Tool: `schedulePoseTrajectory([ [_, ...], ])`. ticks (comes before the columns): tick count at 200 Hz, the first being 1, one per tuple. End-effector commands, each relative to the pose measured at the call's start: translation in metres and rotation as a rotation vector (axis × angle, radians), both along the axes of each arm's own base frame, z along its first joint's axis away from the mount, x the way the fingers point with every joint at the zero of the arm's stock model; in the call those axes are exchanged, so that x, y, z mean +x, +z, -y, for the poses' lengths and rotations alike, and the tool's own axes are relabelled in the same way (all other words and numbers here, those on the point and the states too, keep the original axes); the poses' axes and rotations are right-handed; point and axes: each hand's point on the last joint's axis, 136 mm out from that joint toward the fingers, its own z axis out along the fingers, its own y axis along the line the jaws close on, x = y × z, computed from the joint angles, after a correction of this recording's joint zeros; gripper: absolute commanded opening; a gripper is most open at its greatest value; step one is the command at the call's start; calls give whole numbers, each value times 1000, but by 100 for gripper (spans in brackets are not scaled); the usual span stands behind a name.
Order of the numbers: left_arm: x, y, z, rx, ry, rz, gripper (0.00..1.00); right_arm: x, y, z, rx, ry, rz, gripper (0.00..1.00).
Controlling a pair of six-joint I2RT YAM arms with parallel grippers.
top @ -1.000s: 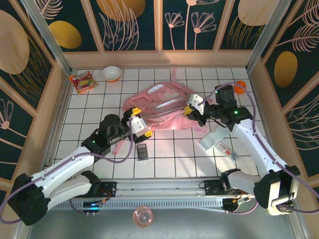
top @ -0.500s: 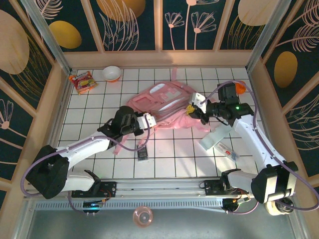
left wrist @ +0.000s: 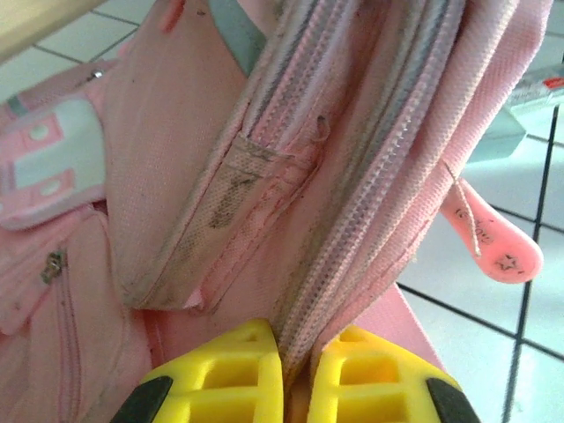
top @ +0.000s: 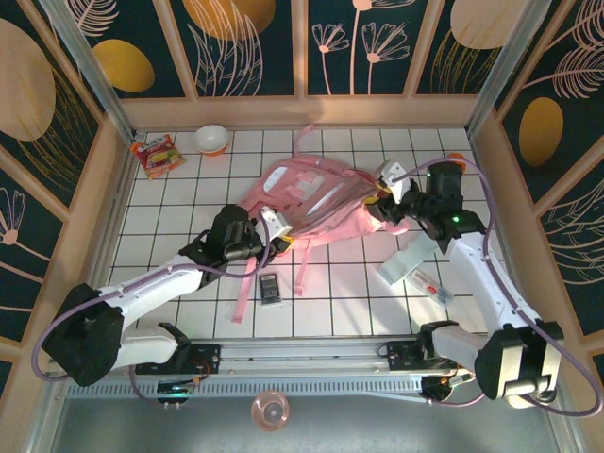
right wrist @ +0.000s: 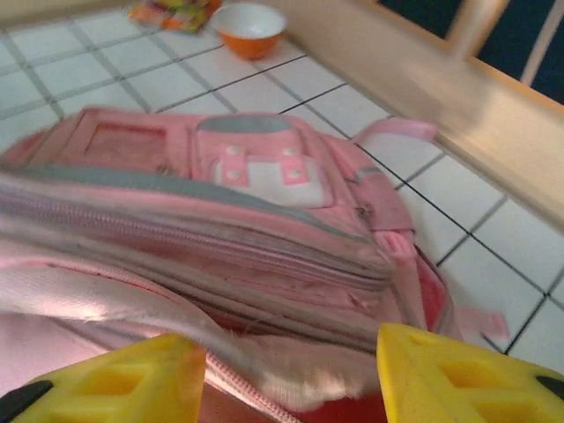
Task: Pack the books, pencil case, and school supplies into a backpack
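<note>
**Item 1. Backpack** (top: 316, 193): large, soft, pink. It lies on the white tiled floor (top: 189, 203) with its pale-panelled front pockets facing up. In the left wrist view (left wrist: 264, 176) the zip rows are lifted into a ridge. In the right wrist view (right wrist: 220, 203) the top rim is blurred. Two loose straps (top: 245, 288) trail off its near edge towards the arm bases.

**Item 2. Left gripper** (top: 280, 238): at the backpack's near-left edge. Its yellow fingers (left wrist: 216, 379) are pinched together on the fabric just below the zip line, and a fold of the bag rises out of the seam between them. A pink zip pull (left wrist: 490, 241) hangs beside the backpack's lifted edge.

**Item 3. Right gripper** (top: 385, 200): at the backpack's right end. Its fingers (right wrist: 467, 370) stand well apart. The bag's rim and a whitish strap lie across the gap, and nothing is clamped.

**Item 4. Calculator** (top: 271, 288): small, dark grey, lying flat. It sits just off the backpack's near edge, between the two trailing straps, and no gripper touches it.

**Item 5. Pencil case** (top: 412, 267): pale mint pouch with red marks showing at its clear end. It lies off the backpack's near-right corner, apart from it.

**Item 6. Other objects:**
- A snack packet (top: 156, 155) and a bowl (top: 212, 139) sit beyond the backpack's far-left corner, well apart from it.
- A small orange object (top: 455, 161) lies beyond the backpack's right end.
</note>
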Motion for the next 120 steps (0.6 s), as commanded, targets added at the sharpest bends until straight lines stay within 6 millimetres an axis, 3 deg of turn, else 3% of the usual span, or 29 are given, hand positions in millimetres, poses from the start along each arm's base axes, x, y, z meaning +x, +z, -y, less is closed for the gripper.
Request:
schedulePoseTrajectory([
  [1,-5,14,16,-166,6,-140,0,-3,64,14,182,-200,7,55],
  [19,-7,13,21,-195,-2,-191,0,-27,72,8,274,-248,-84,55],
  [35,-6,14,24,-210,0,-218,0,-50,63,-8,355,-275,-196,55],
  [68,1,15,25,-203,27,-234,0,-91,17,-56,475,-321,-544,54],
  [90,3,18,27,-211,30,-244,0,-106,-12,-79,541,-396,-759,54],
  [120,8,21,30,-215,40,-252,0,-116,-45,-97,535,-516,-847,53],
])
